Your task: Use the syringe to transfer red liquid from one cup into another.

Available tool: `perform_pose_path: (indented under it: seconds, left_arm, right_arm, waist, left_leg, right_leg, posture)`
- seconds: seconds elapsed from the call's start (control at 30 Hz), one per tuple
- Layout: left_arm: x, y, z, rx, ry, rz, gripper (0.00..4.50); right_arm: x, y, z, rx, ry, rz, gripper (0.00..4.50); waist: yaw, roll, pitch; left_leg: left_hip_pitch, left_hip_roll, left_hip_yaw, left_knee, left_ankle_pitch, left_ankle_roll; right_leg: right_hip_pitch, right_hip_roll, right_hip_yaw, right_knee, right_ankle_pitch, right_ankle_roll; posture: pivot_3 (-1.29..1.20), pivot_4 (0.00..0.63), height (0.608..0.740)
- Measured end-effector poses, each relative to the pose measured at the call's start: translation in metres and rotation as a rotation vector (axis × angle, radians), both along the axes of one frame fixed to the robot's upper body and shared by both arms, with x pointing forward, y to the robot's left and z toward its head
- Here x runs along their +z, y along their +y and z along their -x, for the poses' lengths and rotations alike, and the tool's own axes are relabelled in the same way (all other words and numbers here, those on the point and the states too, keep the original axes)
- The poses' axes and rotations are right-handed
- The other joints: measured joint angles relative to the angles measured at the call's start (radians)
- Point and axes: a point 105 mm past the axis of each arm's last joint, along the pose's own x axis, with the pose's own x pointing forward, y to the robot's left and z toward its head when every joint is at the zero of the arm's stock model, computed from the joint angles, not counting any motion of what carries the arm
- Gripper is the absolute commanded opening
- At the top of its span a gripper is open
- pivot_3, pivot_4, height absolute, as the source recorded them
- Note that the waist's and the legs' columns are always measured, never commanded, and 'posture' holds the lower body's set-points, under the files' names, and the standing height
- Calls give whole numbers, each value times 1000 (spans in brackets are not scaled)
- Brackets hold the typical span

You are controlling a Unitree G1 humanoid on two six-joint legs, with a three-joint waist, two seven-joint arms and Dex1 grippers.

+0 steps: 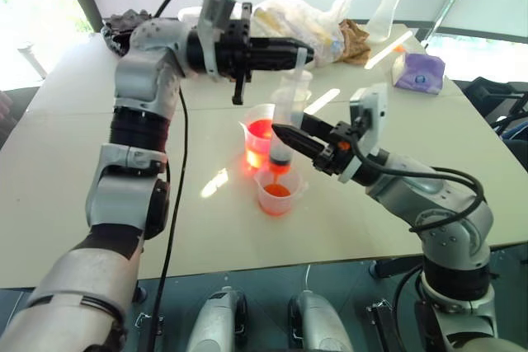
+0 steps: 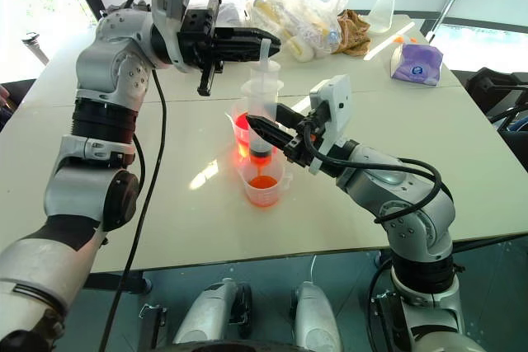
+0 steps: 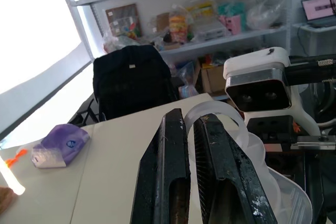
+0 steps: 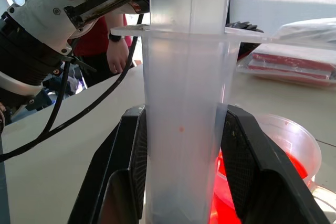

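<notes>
The right hand (image 2: 262, 129) is gripping the syringe (image 2: 262, 117) over the small cup (image 2: 264, 187) while the left hand (image 2: 262, 41), closed on its plunger (image 2: 265, 49), is letting go next

The syringe (image 1: 285, 125), clear plastic with a translucent white plunger, stands upright at frame centre, nozzle directly above the short cup. The spouted beaker (image 1: 258, 132) sits on the counter behind it, partly filled with glowing red liquid (image 1: 259, 131). The short plain cup (image 1: 278, 190), just in front, holds a shallow orange-red layer.
</notes>
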Motion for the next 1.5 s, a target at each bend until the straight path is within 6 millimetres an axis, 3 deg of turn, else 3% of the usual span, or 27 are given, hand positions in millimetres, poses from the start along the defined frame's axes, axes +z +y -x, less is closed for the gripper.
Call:
perform_pose_path:
  seconds: [0.67,0.73,1.03,1.13,1.3,1.4,1.5]
  left_arm:
    - [-18,0,3,34,61,15,44]
    - [-18,1,3,40,69,15,780]
    - [-8,12,-8,105,100,60,3059]
    - [-1,33,-17,211,120,86,3059]
    - [2,99,-21,438,254,212,3059]
    - [-21,127,-11,560,331,230,3059]
    - [-55,136,1,645,410,196,3059]
  right_arm:
    - [2,-5,-2,28,11,48,1496]
    - [2,-5,-2,25,14,46,1496]
    - [23,-25,-14,-93,-38,7,1496]
    - [38,-25,-13,-83,-70,-22,1496]
    - [107,-45,-10,-60,-115,-280,1496]
    - [126,-56,-16,-32,-24,-366,1496]
    - [122,-75,-38,-108,108,-323,1496]
  waist:
    - [1,0,0]
    - [1,0,0]
    - [0,0,0]
    - [-5,0,0]
    - [-7,1,0]
    - [-2,1,0]
    - [3,0,0]
  left_leg:
    - [0,0,0,0,0,-1]
    - [0,0,0,0,0,-1]
    - [0,0,0,0,0,-1]
    - [0,0,0,0,0,-1]
    - [1,1,0,-1,3,-6]
    - [1,0,0,-1,3,-6]
    - [1,-2,-1,0,2,-4]
  right_leg:
    - [0,0,0,0,0,0]
    - [0,0,0,0,0,0]
    - [0,0,0,0,0,0]
    - [0,0,0,0,0,0]
    - [0,-1,0,0,0,0]
    - [2,-3,0,-2,0,0]
    - [3,-5,-1,-3,0,0]
  posture:
    - [0,150,740]
    - [0,150,740]
    - [0,150,740]
    - [0,150,740]
    - [0,150,740]
    - [0,150,740]
    - [0,150,740]
